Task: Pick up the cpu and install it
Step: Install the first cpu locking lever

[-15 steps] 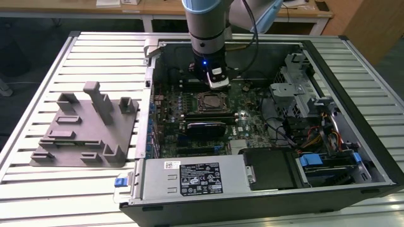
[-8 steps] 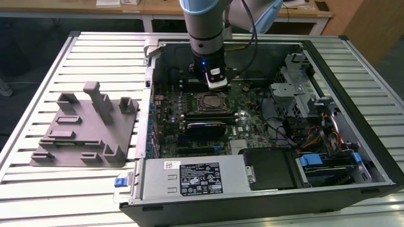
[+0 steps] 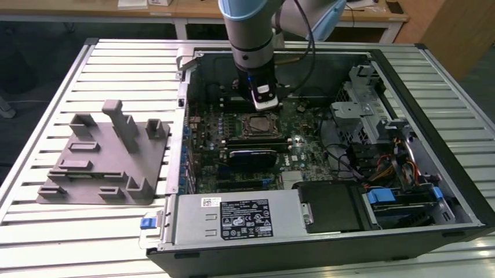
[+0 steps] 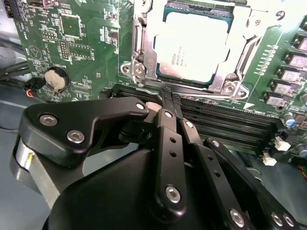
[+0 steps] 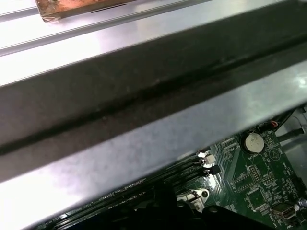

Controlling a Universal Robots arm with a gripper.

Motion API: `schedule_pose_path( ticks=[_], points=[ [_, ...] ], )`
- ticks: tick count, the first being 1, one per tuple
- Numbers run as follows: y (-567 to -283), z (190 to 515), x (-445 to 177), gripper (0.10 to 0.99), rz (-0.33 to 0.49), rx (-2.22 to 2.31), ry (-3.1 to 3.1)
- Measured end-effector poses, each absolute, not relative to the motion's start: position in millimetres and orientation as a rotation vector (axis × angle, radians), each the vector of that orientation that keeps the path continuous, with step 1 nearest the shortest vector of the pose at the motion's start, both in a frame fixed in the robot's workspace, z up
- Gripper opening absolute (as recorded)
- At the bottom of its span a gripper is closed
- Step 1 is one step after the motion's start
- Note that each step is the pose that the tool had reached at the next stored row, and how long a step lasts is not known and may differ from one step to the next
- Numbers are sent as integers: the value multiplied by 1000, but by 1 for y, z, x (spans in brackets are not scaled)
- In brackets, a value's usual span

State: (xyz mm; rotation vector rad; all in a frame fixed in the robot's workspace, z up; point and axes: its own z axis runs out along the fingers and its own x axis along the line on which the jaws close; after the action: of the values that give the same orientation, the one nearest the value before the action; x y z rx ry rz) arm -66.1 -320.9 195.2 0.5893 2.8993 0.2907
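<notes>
Your counter (image 3: 46,231) of pale slats carries an open computer case (image 3: 433,174) across its middle and far edge, with a grey plastic fixture (image 3: 108,162) just beside the case, towards the exterior view's left edge of the counter. Inside the case lies the green motherboard (image 3: 302,153), and your arm (image 3: 251,35) comes down over its far half, near the case's far wall. In the second wrist view the socket's metal frame (image 4: 139,48) surrounds the cpu (image 4: 194,45), which sits flat inside it, silvery top up. Your end effector (image 4: 169,103) hangs just beside that socket, over the dark memory slots (image 4: 230,120), its black fingers (image 4: 168,98) pressed together with nothing between them. A round coin battery (image 4: 55,79) sits on the board nearby.
</notes>
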Motion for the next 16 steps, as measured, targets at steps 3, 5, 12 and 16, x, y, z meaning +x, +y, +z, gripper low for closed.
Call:
schedule_pose_path(
  ticks=[3,5,12,16],
  points=[
    [-321,194,-66,106,288,592,2892],
    [-321,193,-66,106,287,594,2886],
    [-321,191,-66,106,291,597,2877],
    [-321,191,-66,106,304,598,2877]
  ],
)
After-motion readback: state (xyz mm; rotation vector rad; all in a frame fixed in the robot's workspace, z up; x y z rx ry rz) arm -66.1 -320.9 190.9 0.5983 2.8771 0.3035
